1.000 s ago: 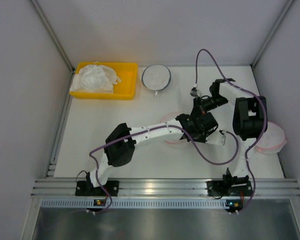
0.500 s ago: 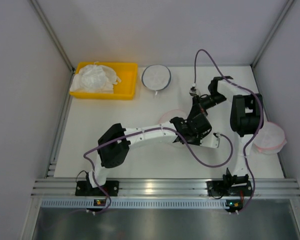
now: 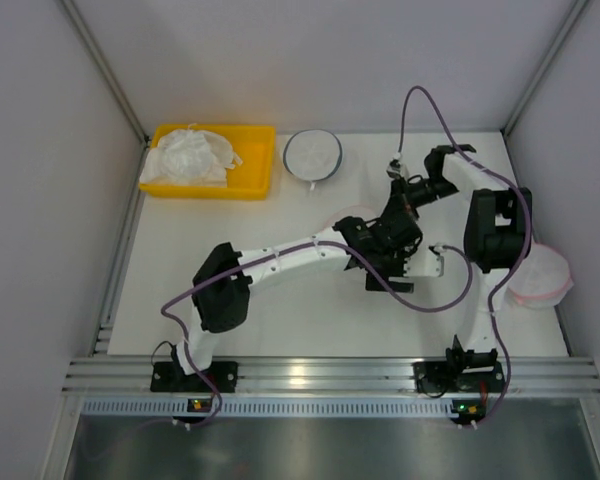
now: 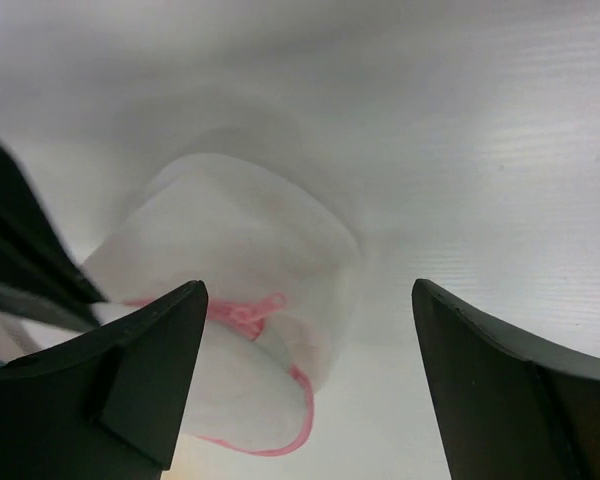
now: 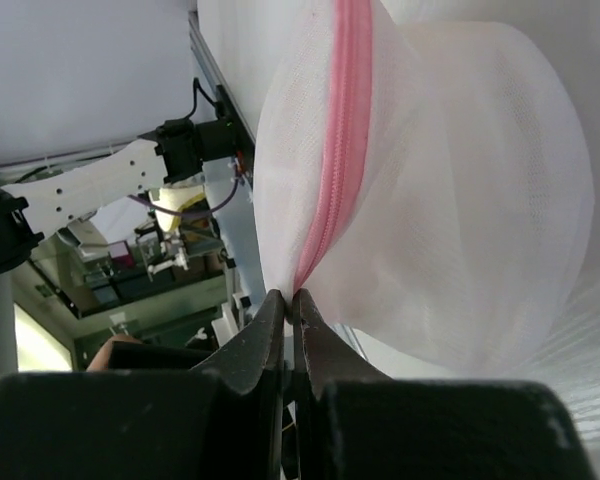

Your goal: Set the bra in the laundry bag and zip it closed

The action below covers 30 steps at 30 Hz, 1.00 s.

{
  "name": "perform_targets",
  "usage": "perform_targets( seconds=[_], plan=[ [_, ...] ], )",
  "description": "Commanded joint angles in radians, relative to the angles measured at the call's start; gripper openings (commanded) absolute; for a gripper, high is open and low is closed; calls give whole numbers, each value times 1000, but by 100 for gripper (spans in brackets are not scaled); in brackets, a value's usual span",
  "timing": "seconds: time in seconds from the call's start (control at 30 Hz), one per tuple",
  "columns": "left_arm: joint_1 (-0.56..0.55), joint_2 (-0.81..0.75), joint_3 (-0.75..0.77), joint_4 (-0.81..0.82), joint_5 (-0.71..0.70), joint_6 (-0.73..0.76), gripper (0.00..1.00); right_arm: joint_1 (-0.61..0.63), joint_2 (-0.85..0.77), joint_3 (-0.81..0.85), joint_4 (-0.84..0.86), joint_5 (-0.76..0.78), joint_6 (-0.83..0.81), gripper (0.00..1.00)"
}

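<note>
The laundry bag, white mesh with a pink zip, sits mid-table, mostly covered by both arms. My right gripper is shut on the bag's pink zip edge, and the mesh hangs puffed out beyond the jaws. My left gripper stands wide open with nothing between its fingers. The bag lies just beyond them, nearer the left finger, its pink zip pull in sight. A white bra with thin straps lies heaped in the yellow tray. What is inside the bag I cannot tell.
A round white bag with a dark rim lies beside the tray at the back. Another pink-rimmed mesh bag rests at the right edge behind the right arm. Grey walls enclose three sides of the table, and purple cables loop over the middle.
My left gripper has opened from shut and let go of the bag, and its wrist has shifted slightly. The right gripper stays shut on the zip edge and moved a little back.
</note>
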Motion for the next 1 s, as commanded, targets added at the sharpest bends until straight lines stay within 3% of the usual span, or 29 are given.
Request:
perform_targets(
  seconds=[0.0, 0.03, 0.17, 0.37, 0.5, 0.6, 0.7, 0.77, 0.97],
  plan=[
    [72, -74, 122, 9, 74, -53, 91, -35, -13, 19, 138, -18, 77, 0],
    [103, -87, 136, 11, 108, -78, 98, -46, -14, 19, 164, -16, 100, 0],
    [195, -134, 202, 12, 174, -158, 98, -127, -25, 16, 349, -1, 279, 0],
    [348, -156, 247, 11, 154, -298, 98, -236, -34, -45, 779, 27, 597, 0],
    [486, -174, 236, 20, 167, -433, 98, -244, 76, 9, 922, 56, 667, 0],
    [589, -197, 216, 25, 85, -552, 98, -248, 136, 18, 1148, 68, 825, 0],
    [724, -225, 193, 24, 175, -631, 98, -245, 214, 38, 1380, 68, 1004, 0],
    [798, -242, 179, 12, 183, -642, 98, -239, 265, 96, 1470, 56, 1092, 0],
    [847, -269, 139, -38, 128, -591, 98, -193, 392, 219, 1569, 58, 1180, 0]
  ],
)
